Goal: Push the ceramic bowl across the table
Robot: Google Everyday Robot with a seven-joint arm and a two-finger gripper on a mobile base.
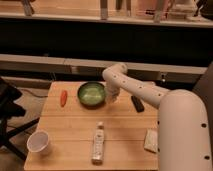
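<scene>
We see the green bowl [92, 94] at the upper centre of the bench [70, 130]. The pincer [112, 98] hangs just right of the bowl's rim, its fingers together and holding nothing. A paper cup [38, 142] stands lower left.
</scene>
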